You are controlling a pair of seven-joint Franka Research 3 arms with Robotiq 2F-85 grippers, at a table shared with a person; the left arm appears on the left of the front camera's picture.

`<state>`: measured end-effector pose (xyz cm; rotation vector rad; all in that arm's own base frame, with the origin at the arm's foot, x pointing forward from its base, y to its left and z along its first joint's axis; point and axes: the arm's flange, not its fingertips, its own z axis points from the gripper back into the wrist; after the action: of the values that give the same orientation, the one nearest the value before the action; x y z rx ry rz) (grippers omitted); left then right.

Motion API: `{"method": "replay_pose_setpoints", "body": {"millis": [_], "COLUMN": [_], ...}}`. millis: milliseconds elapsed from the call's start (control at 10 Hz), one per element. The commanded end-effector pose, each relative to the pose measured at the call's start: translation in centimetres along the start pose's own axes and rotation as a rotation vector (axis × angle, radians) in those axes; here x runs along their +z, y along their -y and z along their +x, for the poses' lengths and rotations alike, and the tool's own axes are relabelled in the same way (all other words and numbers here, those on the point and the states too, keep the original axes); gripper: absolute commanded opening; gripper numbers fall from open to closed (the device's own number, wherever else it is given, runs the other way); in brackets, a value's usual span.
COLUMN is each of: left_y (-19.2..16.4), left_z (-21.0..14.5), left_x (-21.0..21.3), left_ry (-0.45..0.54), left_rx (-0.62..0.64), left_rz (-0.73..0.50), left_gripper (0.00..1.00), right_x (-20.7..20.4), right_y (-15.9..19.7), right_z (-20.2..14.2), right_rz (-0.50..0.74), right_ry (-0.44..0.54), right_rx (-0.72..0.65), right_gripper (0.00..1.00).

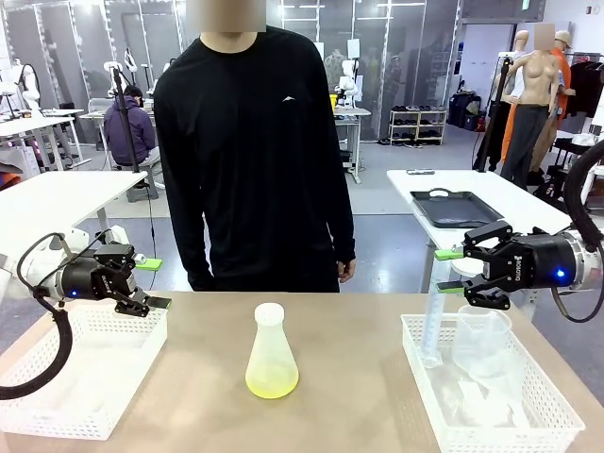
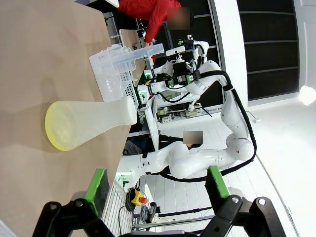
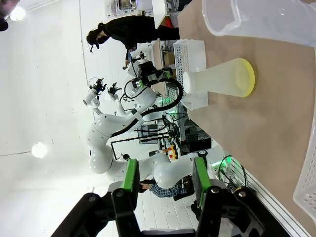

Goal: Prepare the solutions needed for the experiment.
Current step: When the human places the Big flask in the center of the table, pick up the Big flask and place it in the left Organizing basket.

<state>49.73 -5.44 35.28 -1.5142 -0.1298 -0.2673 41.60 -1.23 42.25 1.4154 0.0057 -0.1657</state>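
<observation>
The solution [image 1: 272,382] is a shallow pale yellow-green layer in the bottom of a conical flask [image 1: 271,354], standing upright on the bench [image 1: 349,396]. A white cap [image 1: 269,313] sits on its neck. That flask is squarely between the two sets of jaws, lower than both and well apart from each.

Over to the left jaws: they're spread wide with nothing between them, green pads [image 1: 146,264] pointing in towards the flask. They hang just above the inner far corner of a white mesh basket [image 1: 57,415]. From the left wrist camera the flask [image 2: 94,121] lies ahead of those open pads [image 2: 96,187], the yellow solution [image 2: 61,131] plain at its base.

Now the right jaws: also parted and gripping nothing, pads [image 1: 448,254] aimed inward. Below them is a second white basket [image 1: 500,436], holding a clear beaker [image 1: 481,344] and a tall graduated cylinder [image 1: 432,330], whose top stands near the upper pad. The right wrist camera shows the flask [image 3: 212,81] out beyond its pads [image 3: 131,180], solution [image 3: 244,76] at the wide end and the beaker [image 3: 266,19] closer in.

At the far side of the bench, beyond both jaws, a person [image 1: 255,151] in a black top stands with arms down.
</observation>
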Motion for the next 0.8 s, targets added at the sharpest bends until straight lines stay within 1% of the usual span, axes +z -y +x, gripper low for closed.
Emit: {"method": "replay_pose_setpoints", "body": {"millis": [0, 100, 200, 300, 400, 500, 600, 700], "left_y": [0.2, 0.0, 0.5, 1.1, 1.7, 2.8, 4.3, 5.5], "left_z": [0.1, 0.0, 0.2, 0.1, 0.3, -0.1, -0.5, -0.5], "left_x": [0.0, 0.0, 0.0, -0.4, -0.6, -1.5, -2.5, -3.5], "left_ry": [-0.001, 0.0, 0.001, -0.072, -0.134, -0.116, -0.129, -0.128], "left_rx": [-0.001, 0.0, -0.052, -0.211, -0.403, -0.598, -0.78, -0.919], "left_rz": [0.002, 0.0, 0.016, 0.037, 0.015, 0.045, 0.122, 0.167], "left_gripper": [1.0, 1.0, 1.0, 1.0, 1.0, 1.0, 1.0, 1.0], "right_x": [0.0, 0.0, 0.0, 0.0, 0.0, 0.0, 0.0, 0.0], "right_y": [-0.2, -0.2, -0.2, -0.2, -0.2, -0.2, -0.2, -0.2], "right_z": [0.0, 0.0, 0.0, 0.0, 0.0, 0.0, 0.0, 0.0], "right_rz": [-0.003, -0.003, -0.003, -0.003, -0.003, -0.003, -0.003, -0.003], "right_ry": [0.011, 0.011, 0.011, 0.011, 0.011, 0.011, 0.011, 0.011], "right_rx": [0.008, 0.008, 0.008, 0.008, 0.008, 0.008, 0.008, 0.008], "right_gripper": [0.56, 0.56, 0.56, 0.56, 0.56, 0.56, 0.56, 0.56]}}
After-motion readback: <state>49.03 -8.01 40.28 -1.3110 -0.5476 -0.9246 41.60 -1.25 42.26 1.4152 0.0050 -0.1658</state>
